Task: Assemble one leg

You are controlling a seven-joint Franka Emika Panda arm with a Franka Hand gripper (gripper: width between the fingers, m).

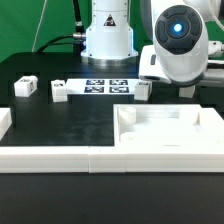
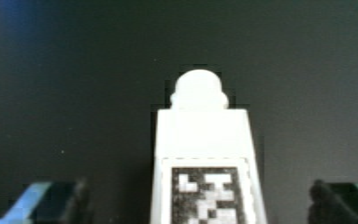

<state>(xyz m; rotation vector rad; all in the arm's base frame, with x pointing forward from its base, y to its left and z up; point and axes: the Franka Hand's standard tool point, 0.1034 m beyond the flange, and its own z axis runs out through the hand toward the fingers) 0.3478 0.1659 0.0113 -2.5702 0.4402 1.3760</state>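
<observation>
In the wrist view a white leg (image 2: pixel 206 150) lies on the black table, with its tag face up and its rounded peg end pointing away. My gripper (image 2: pixel 197 206) is open and straddles the leg, with dark gaps between the leg and each of the fingers (image 2: pixel 43 202). In the exterior view this leg (image 1: pixel 143 90) sits well to the right of the marker board (image 1: pixel 105 86), under my lowered hand (image 1: pixel 152 66). My fingertips are hidden there. Two more legs (image 1: pixel 25 87) (image 1: pixel 58 92) lie to the left of the marker board.
The large white tray piece (image 1: pixel 170 132) lies in front of the leg, at the exterior view's right. Long white border bars (image 1: pixel 90 160) run along the front edge, and another bar (image 1: pixel 5 125) lies at the left. The robot base (image 1: pixel 107 40) stands behind the marker board.
</observation>
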